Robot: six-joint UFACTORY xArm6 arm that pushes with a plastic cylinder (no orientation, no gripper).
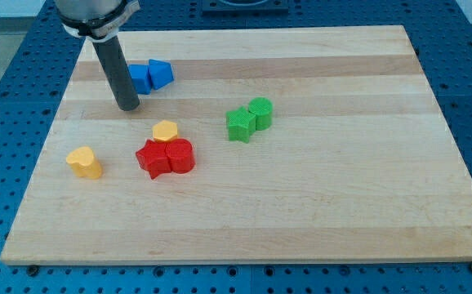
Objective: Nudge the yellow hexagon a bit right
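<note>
The yellow hexagon [165,131] lies left of the board's middle, touching the top of two red blocks, a star-like one [152,158] and a rounder one [180,155]. My tip [128,106] rests on the board up and to the left of the yellow hexagon, a short gap away, just below and left of the blue blocks.
Two blue blocks [141,78] [160,73] sit side by side near the view's top left, right beside the rod. Another yellow block [84,162] lies at the left. Two green blocks [239,124] [260,113] touch each other near the middle. The wooden board [342,188] sits on a blue perforated table.
</note>
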